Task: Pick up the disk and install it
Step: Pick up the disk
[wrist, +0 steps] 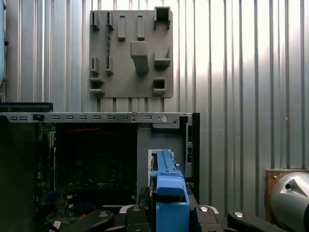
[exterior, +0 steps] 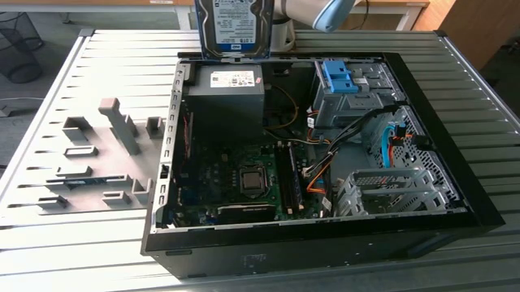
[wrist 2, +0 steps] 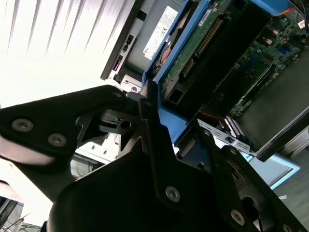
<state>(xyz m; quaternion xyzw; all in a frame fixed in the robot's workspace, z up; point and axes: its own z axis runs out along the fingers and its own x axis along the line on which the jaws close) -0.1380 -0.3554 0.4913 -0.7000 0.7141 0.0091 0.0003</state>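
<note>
The open computer case point(exterior: 325, 249) holds a motherboard point(exterior: 235, 176), power supply point(exterior: 226, 91) and blue bracket point(exterior: 340, 76). Above its rim the hand point(wrist: 169, 215) grips the disk point(exterior: 233, 24). A slatted metal table point(exterior: 122, 55) lies underneath.

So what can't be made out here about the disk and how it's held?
Exterior view: the disk runs off the top edge, so its upper part is cut off.
First wrist view: the disk stands edge-on in the gripper; its label is hidden.
Exterior view: cables cover part of the drive bay.
</note>
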